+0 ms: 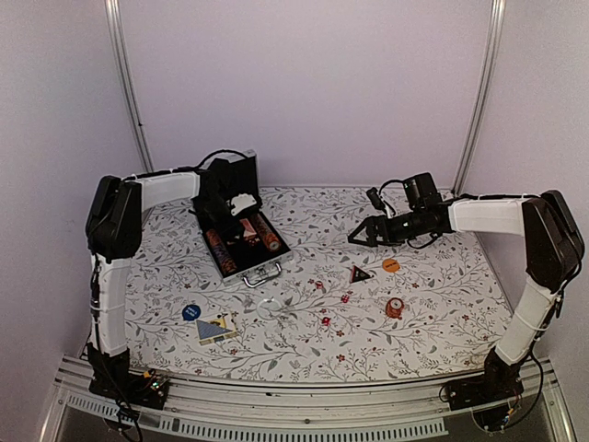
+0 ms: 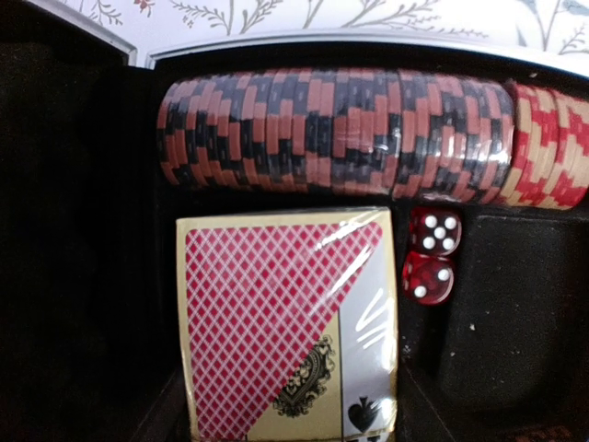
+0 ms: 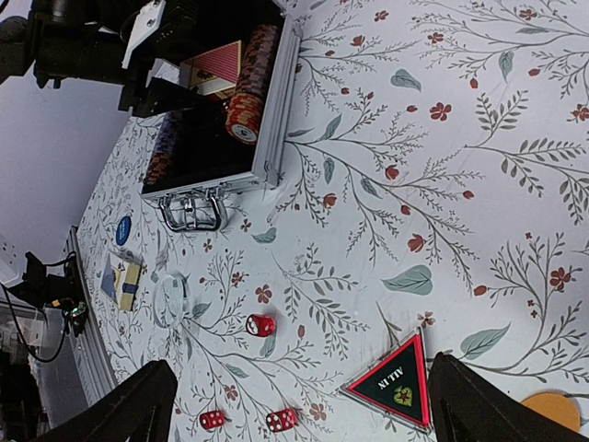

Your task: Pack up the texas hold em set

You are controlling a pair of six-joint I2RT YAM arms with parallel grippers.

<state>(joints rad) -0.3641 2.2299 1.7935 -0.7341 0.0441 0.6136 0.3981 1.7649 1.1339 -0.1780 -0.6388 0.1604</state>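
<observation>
While the right tool (image 3: 296, 394) gapes, the left tool (image 1: 224, 214) (over the briefcase (image 1: 247, 273)) cannot be read.

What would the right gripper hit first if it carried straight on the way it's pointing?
Most likely the tablecloth: the open right gripper angles down toward bare cloth beyond the triangular token, short of the silver case. Depth is hard to judge, so a red die could come first.

Before you: a silver briefcase (image 3: 279, 110) lined black, its chip row (image 2: 331, 129) striped red and black, cream-and-red chips (image 2: 552, 147), a deck (image 2: 276, 322) backed in red lattice, 5 red dice (image 2: 435, 230) with white pips, a black, red-edged triangular token (image 3: 396, 382), and your white floral-print table (image 3: 515, 110).
</observation>
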